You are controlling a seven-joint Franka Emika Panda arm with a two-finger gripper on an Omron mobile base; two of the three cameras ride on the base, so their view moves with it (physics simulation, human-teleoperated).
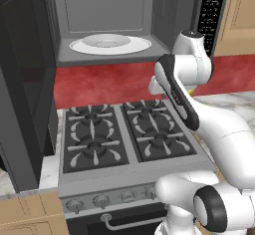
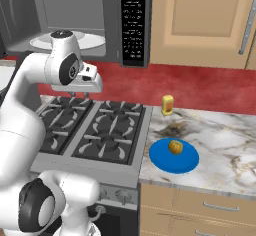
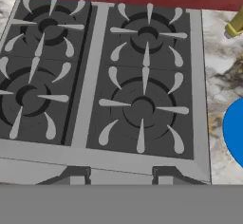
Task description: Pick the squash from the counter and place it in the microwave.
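Observation:
The squash is a small yellow-olive lump on a blue plate on the marbled counter, to the right of the stove. My gripper hangs over the stove's back burners, well left of the squash, pointing down. In the hand view its fingertips stand wide apart with nothing between them, so the gripper is open. The microwave above the stove has its door swung open to the left, and a white turntable plate lies inside.
A black gas stove lies under the hand. A slim yellow item stands upright at the back of the counter. The plate's edge shows at the right of the hand view. Wooden cabinets hang right of the microwave.

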